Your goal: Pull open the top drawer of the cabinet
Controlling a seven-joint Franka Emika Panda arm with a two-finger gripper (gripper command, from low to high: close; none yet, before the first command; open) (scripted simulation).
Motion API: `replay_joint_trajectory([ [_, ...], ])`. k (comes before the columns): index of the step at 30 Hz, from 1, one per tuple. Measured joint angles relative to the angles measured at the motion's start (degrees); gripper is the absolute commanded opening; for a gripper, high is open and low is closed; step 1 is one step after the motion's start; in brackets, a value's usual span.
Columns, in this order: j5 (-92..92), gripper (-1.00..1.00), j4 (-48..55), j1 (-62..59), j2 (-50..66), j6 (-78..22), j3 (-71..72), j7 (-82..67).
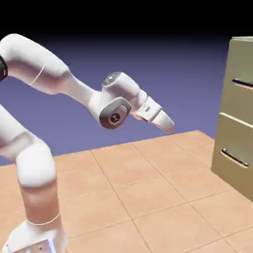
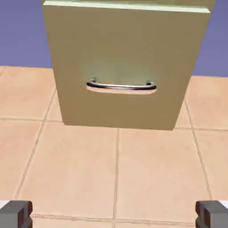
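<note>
The tiled floor (image 1: pixel 153 188) spans the lower part of the exterior view, with open tiles between arm and cabinet. The white arm (image 1: pixel 116 99) enters from 9 o'clock; its wrist slopes toward 4 o'clock, ending above the floor. The cabinet (image 1: pixel 213 163) stands at 3 o'clock, cut off by the exterior view's right edge; open air separates it from the claw (image 2: pixel 114 214).

The top drawer (image 1: pixel 237 104) is the cabinet's upper front, at 2 o'clock from the exterior view's centre. It appears closed, though the steep angle and cropping limit certainty. The lower drawer (image 1: pixel 230 138) sits directly below it; in the hand view its front lies at 12 o'clock, with a pale upper edge and floor visible past both side edges.

The claw is wide open and grips nothing. The top handle (image 1: pixel 243 83) and lower handle (image 1: pixel 234 157) are both untouched.
</note>
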Motion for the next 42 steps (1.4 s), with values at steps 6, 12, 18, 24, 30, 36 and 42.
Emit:
replay_joint_trajectory([
  [6,14.95,1.0,6.28,-11.71,-5.73,-3.31,6.71,3.14],
  [12,29.9,1.0,12.56,-23.41,-11.47,-6.63,13.42,6.27],
  [18,44.85,1.0,18.84,-35.12,-17.2,-9.94,20.14,9.41],
  [24,59.8,1.0,25.12,-46.83,-22.93,-13.26,26.85,12.55],
  [30,74.75,1.0,31.4,-58.53,-28.67,-16.57,33.56,15.68],
  [36,89.7,1.0,37.68,-70.24,-34.4,-19.89,40.27,18.82],
  [42,104.65,1.0,43.96,-81.95,-40.13,-23.2,46.99,21.96],
])
